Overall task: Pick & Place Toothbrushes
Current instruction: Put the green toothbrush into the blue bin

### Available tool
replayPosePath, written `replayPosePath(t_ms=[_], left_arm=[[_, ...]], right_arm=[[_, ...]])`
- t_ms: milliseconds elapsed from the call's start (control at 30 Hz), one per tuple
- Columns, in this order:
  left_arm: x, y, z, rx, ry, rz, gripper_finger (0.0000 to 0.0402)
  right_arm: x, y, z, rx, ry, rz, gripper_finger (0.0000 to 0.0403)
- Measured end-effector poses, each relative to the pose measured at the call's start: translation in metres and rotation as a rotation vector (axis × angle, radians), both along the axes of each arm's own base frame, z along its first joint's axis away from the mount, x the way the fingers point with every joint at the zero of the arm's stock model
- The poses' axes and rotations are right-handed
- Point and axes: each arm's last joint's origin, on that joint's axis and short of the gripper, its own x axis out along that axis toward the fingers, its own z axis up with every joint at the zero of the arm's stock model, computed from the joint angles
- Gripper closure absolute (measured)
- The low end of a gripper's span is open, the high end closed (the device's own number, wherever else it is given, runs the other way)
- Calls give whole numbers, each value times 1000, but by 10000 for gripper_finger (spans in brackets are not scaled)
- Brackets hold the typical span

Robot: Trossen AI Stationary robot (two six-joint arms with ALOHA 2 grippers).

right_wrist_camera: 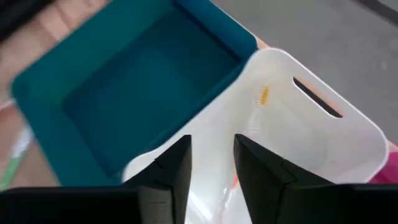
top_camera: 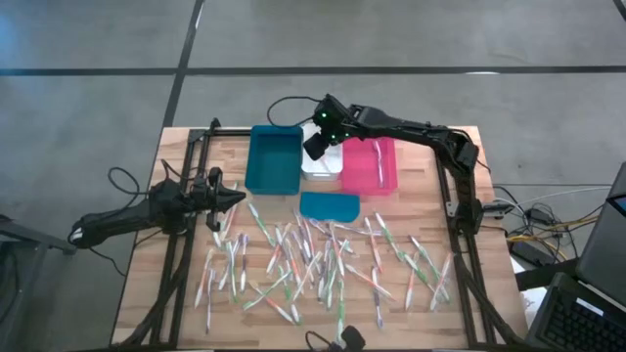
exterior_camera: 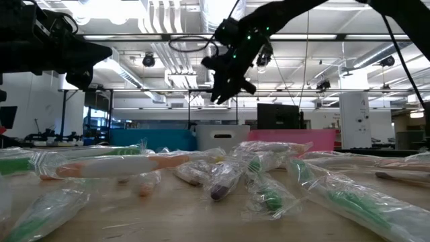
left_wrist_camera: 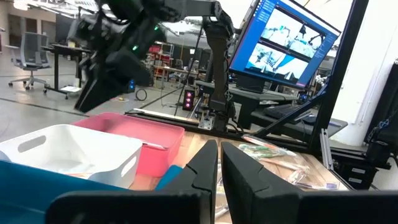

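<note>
Several wrapped toothbrushes [top_camera: 313,259] lie scattered flat over the table's near half. My right gripper [right_wrist_camera: 211,162] hangs open above the white bin [right_wrist_camera: 298,137], nothing between its fingers. One toothbrush with orange bristles [right_wrist_camera: 260,102] lies inside that bin. The teal bin [right_wrist_camera: 137,87] beside it shows nothing inside. The pink bin [top_camera: 370,166] on the white bin's right side holds a pale toothbrush [top_camera: 378,161]. My left gripper [left_wrist_camera: 219,165] waits shut at the table's left side, pointing level across the table.
A flat teal lid [top_camera: 329,205] lies on the table just in front of the white and pink bins. The three bins stand in a row at the table's far edge. Black frame rails [top_camera: 181,244] run along the left and right sides. Cables trail off the right side.
</note>
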Motion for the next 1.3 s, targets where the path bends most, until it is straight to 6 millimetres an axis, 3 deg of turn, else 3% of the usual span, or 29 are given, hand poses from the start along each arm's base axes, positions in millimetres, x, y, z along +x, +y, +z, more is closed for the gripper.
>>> replayPosePath(t_ms=[267, 467, 633, 867, 1033, 1300], left_arm=[[0, 0, 0, 0, 1, 0, 376], [0, 0, 0, 0, 0, 0, 376], [0, 0, 0, 0, 0, 0, 376], [0, 0, 0, 0, 0, 0, 376], [0, 0, 0, 0, 0, 0, 376], [0, 0, 0, 0, 1, 0, 376]], right_arm=[[-18, 27, 50, -55, -71, 53, 347], [-28, 61, 82, -108, -112, 152, 376], [-35, 95, 98, -135, -113, 257, 392], [-44, 140, 104, -248, -17, 273, 394], [-56, 166, 95, -252, 11, 335, 394], [-106, 190, 65, -251, -20, 397, 394]])
